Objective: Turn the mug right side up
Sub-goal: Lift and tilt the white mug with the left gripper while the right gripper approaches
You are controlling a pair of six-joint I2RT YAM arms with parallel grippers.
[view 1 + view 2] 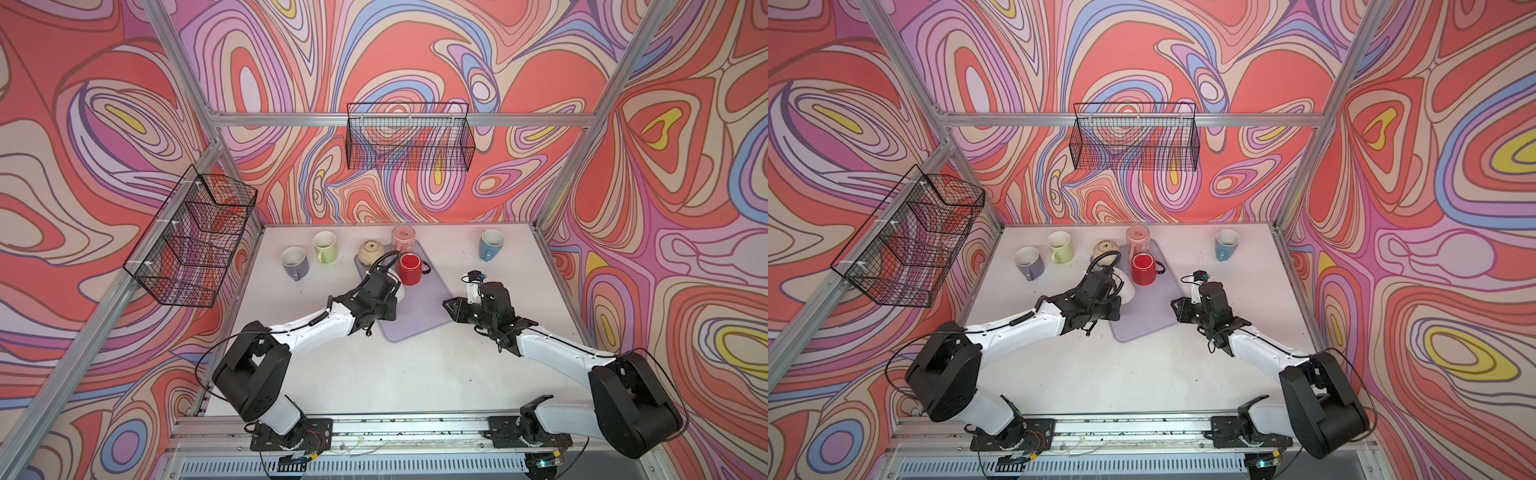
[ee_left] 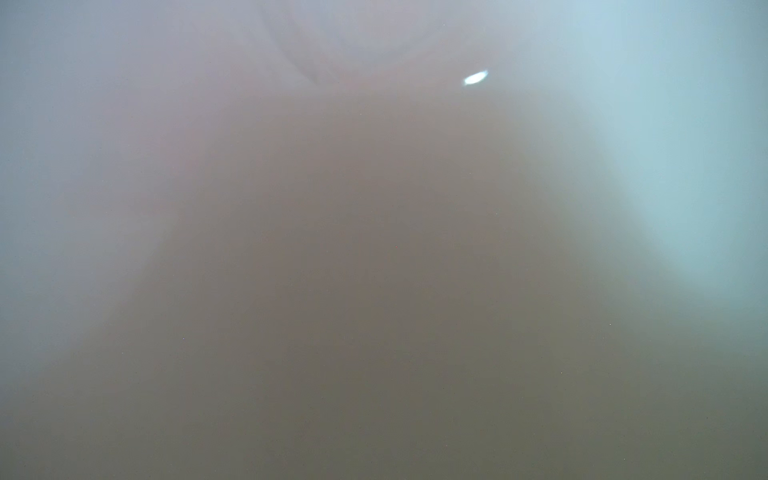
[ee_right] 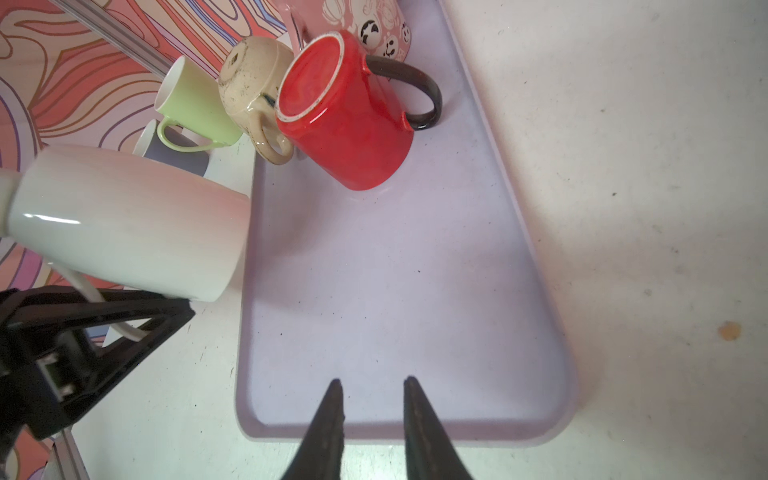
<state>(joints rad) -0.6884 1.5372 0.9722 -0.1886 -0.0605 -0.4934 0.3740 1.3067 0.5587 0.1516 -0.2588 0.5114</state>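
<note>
Left fingers [image 3: 158,305] pinched on white mug [image 3: 124,220] handle, mug on its side, likely mid-flip. Right gripper [image 3: 374,384] slightly parted, empty. Next: complete rotation, land base flat.

On my feed I see a red mug [image 3: 353,137] with a black handle [image 3: 422,89], a white-to-pink mug [image 3: 124,220], a speckled beige mug [image 3: 249,79], a pink mug [image 3: 374,20] with smileys, a lilac tray [image 3: 395,291] and swirly walls [image 1: 415,62].
</note>
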